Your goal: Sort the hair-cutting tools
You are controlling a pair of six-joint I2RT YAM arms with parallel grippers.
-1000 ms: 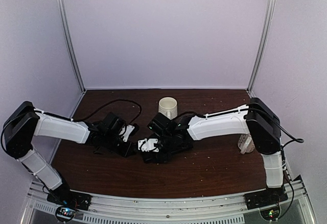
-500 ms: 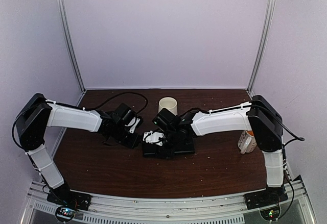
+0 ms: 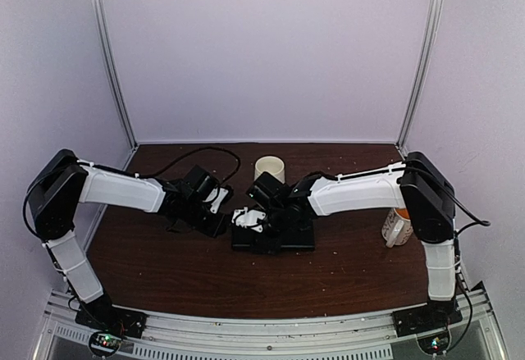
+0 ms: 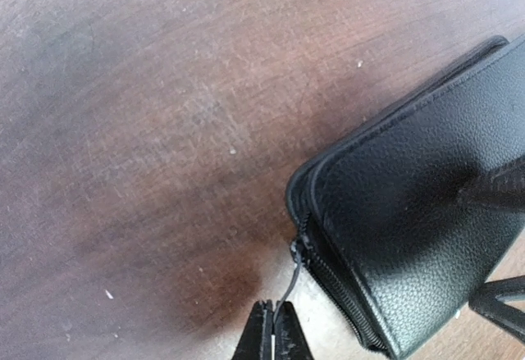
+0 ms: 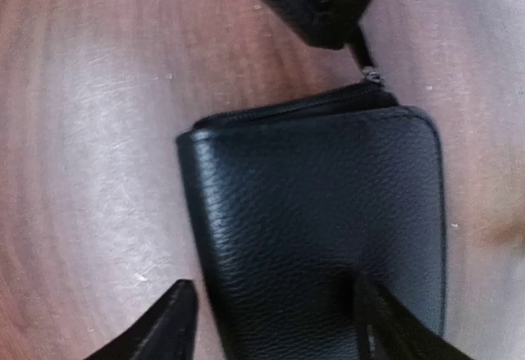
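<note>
No scissors or hair clips show in any view. A flat black zipped case (image 3: 283, 235) lies at the table's middle, closed. My left gripper (image 3: 223, 222) is at its left corner, shut on the thin zipper pull (image 4: 287, 288), with the slider at the case's corner (image 4: 297, 249). The case fills the right of the left wrist view (image 4: 410, 188). My right gripper (image 5: 275, 294) is open over the case (image 5: 320, 212): one finger rests on its top, the other stands off its front edge above the table. The left gripper and pull (image 5: 367, 69) show at the top there.
A white mug (image 3: 269, 169) stands just behind the case. A yellow-lined mug (image 3: 396, 227) stands at the right, beside the right arm's elbow. Bare brown table (image 3: 180, 270) lies in front of the case.
My left gripper has moved right and a little away, up to the case's corner. The right gripper and the case shifted slightly away. The right mug has come more into view.
</note>
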